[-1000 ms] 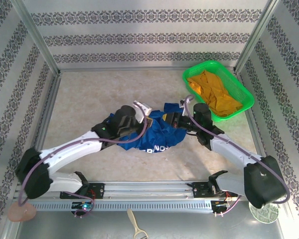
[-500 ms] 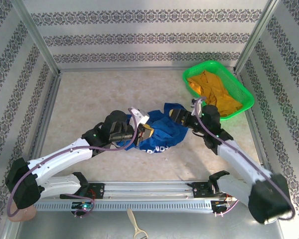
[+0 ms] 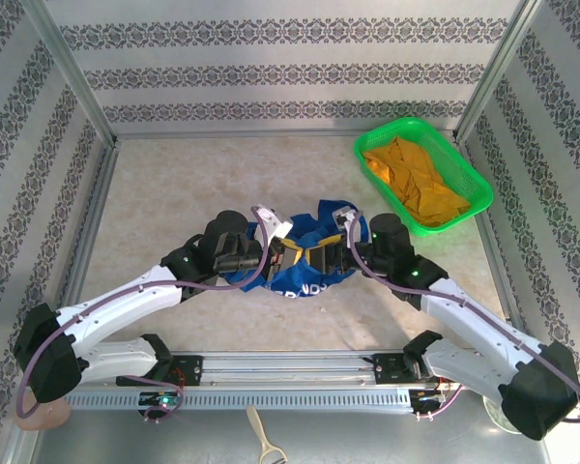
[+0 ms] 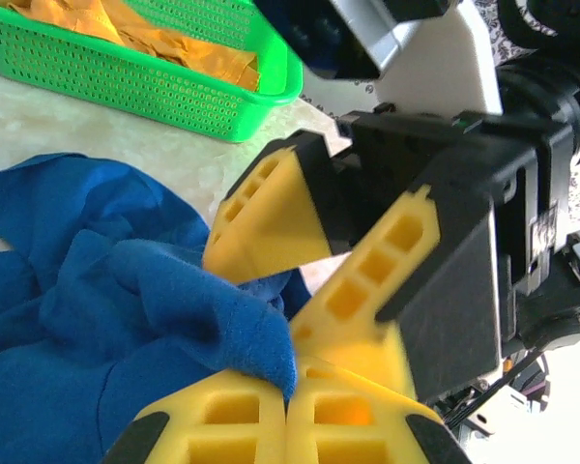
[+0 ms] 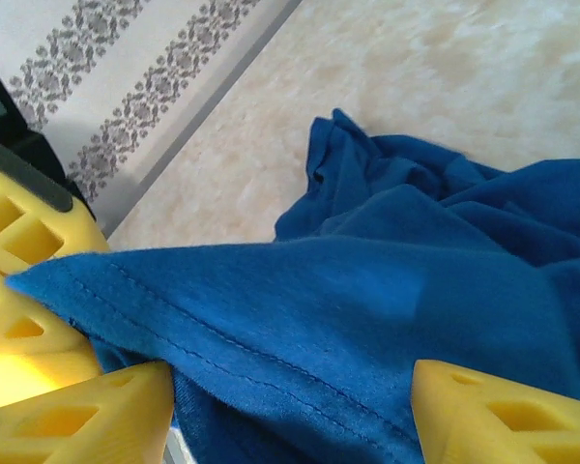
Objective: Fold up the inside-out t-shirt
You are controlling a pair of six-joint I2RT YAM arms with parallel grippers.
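The inside-out t-shirt (image 3: 309, 278), royal blue with white lettering, lies crumpled in the middle of the table. My left gripper (image 3: 292, 253) is shut on a fold of its cloth; in the left wrist view the yellow fingertips (image 4: 234, 411) pinch the blue edge (image 4: 271, 358). My right gripper (image 3: 321, 257) faces it closely and is open. In the right wrist view a stitched hem of the t-shirt (image 5: 367, 290) runs across the gap between the right gripper's (image 5: 290, 416) spread fingers, which are not closed on it. The right gripper's spread fingers (image 4: 271, 217) also appear in the left wrist view.
A green basket (image 3: 450, 155) with an orange-yellow garment (image 3: 416, 184) stands at the back right; its wall (image 4: 126, 82) is in the left wrist view too. Patterned walls and metal posts ring the table. Bare beige tabletop (image 3: 174, 193) lies left and behind.
The right gripper has opened and moved a little toward the front, close to the left gripper. The left gripper stays shut on the cloth, shifted slightly.
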